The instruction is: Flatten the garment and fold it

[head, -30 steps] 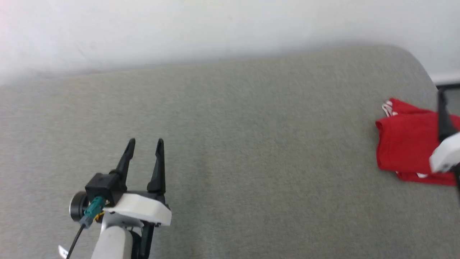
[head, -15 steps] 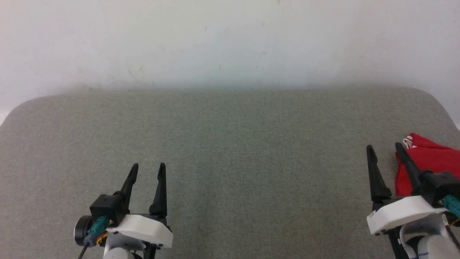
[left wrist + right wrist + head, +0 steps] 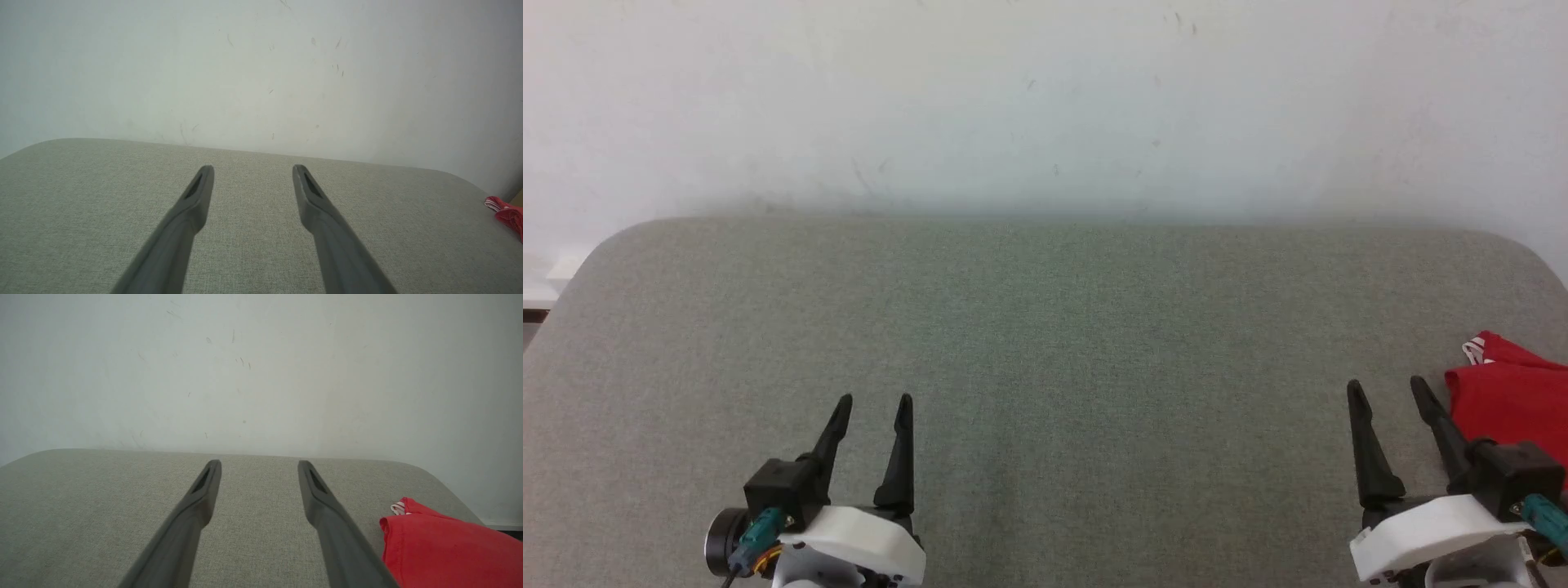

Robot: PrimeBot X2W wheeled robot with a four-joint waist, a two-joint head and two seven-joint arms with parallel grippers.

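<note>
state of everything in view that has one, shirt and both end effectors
shirt, folded up, not spread flat, held by nothing
left end effector, open, empty
right end effector, open, empty, just left of the shirt, not gripping it

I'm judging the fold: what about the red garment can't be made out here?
Head view: the red garment runs off the right edge and behind the right gripper mount.
Left wrist view: small sliver, cut by the right edge.
Right wrist view: cut off at bottom and right.
</note>
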